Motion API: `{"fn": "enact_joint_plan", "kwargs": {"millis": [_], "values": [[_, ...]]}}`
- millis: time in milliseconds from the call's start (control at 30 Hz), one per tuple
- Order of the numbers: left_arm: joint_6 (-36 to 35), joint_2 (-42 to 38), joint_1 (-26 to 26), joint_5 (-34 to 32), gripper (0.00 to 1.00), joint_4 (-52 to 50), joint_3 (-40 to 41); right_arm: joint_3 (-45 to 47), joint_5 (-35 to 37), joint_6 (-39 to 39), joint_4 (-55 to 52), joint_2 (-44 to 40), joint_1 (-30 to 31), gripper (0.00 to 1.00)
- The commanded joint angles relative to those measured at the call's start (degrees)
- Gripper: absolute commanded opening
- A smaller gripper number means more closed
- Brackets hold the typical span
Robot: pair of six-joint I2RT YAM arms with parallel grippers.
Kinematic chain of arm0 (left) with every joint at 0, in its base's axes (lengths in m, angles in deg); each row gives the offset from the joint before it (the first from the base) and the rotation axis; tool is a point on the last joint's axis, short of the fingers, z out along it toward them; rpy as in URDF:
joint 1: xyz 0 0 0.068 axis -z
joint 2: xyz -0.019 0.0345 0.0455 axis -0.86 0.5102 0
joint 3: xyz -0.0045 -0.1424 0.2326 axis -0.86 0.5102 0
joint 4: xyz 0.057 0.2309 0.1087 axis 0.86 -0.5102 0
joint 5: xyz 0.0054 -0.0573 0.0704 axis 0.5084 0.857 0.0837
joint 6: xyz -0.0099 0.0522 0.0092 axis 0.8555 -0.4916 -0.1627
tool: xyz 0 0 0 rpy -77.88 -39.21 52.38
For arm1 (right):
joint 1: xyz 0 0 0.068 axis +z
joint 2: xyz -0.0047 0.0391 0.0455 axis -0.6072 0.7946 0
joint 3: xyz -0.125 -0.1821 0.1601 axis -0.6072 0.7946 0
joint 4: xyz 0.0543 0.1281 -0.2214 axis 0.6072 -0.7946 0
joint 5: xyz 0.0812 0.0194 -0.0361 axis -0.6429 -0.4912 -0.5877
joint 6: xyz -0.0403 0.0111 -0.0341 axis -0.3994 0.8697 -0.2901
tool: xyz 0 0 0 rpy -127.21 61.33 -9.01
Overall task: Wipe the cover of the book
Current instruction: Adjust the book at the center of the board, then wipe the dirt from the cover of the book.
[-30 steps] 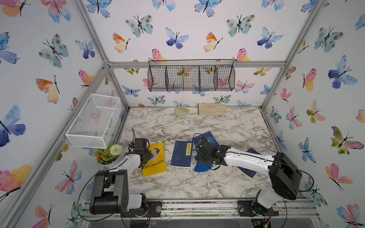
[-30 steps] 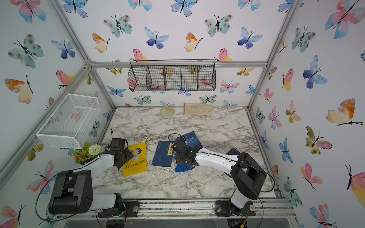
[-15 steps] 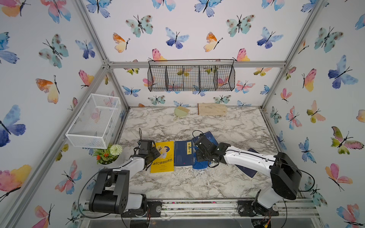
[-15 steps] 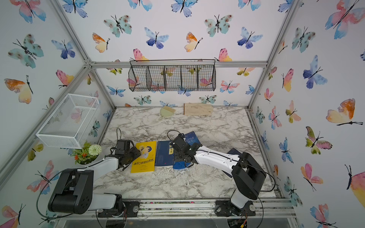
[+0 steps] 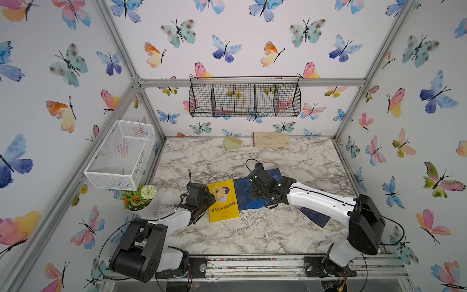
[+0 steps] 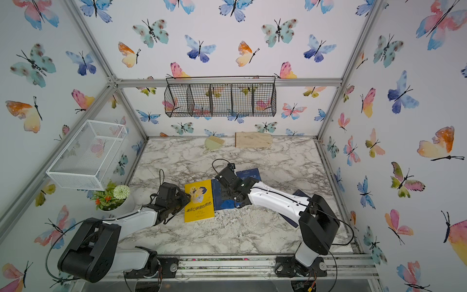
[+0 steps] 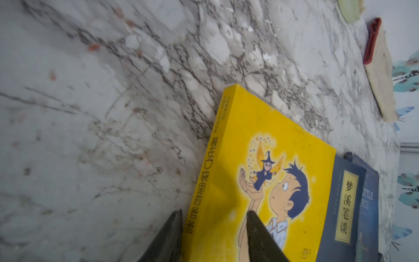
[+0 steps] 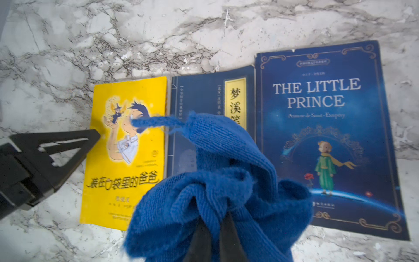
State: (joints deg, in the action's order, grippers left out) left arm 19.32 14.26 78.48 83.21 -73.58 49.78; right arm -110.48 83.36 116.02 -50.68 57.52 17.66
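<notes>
Three books lie side by side on the marble table: a yellow book [image 5: 223,201] [image 8: 127,147], a dark blue book [image 5: 241,192] [image 8: 192,95] with a gold title strip, and The Little Prince [image 5: 274,174] [image 8: 322,136]. My right gripper [image 5: 259,197] [image 8: 217,217] is shut on a blue cloth [image 5: 255,204] [image 8: 226,170], which hangs over the near part of the dark blue book. My left gripper [image 5: 212,199] [image 7: 214,213] is open, its fingers [image 8: 90,136] straddling the yellow book's spine edge, one over the cover and one beside it on the table.
A potted plant [image 5: 137,199] stands left of my left arm, with a white mesh basket [image 5: 121,154] on the wall above. A green brush [image 5: 231,144] and a wooden board [image 5: 271,139] lie at the back wall under a black wire basket [image 5: 245,99]. Another dark book [image 5: 314,216] lies under my right arm.
My left gripper has slid the yellow book to the right until it lies against the dark blue book, and its jaws have narrowed. My right gripper with the cloth has shifted slightly farther back.
</notes>
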Motion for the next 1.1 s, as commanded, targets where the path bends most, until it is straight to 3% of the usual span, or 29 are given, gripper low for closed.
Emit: {"fn": "enact_joint_plan", "kwargs": {"millis": [0, 133, 333, 500, 633, 867, 1067], "values": [[-0.6, 0.9, 0.8, -1.8, 0.46, -6.8, -2.0, -3.0, -1.9, -0.9, -1.2, 3.1, -0.2, 0.01], [-5.2, 1.9, -0.3, -9.8, 0.44, -15.1, -6.9, -5.2, -5.1, -1.0, 0.0, 5.4, -0.1, 0.01], [-9.3, 7.3, -3.8, -6.4, 0.37, -14.7, -12.7, -5.6, -13.7, 0.3, 5.0, 8.4, -0.1, 0.01], [-12.2, 7.2, -4.5, -4.9, 0.36, -14.9, -20.0, -4.4, -14.2, 1.4, 5.2, 9.1, -0.1, 0.01], [-14.0, 10.0, -4.4, 0.9, 0.37, -8.2, -19.9, -2.6, -16.3, 1.9, 7.0, 8.0, -0.1, 0.01], [-16.8, 19.8, -4.5, 0.6, 0.34, -9.5, -22.3, -1.8, -20.9, 3.7, 10.3, 7.8, -0.1, 0.01], [-16.0, 21.0, -4.7, 0.0, 0.33, -6.0, -19.8, -1.2, -19.8, 4.8, 12.4, 16.0, -0.1, 0.01]]}}
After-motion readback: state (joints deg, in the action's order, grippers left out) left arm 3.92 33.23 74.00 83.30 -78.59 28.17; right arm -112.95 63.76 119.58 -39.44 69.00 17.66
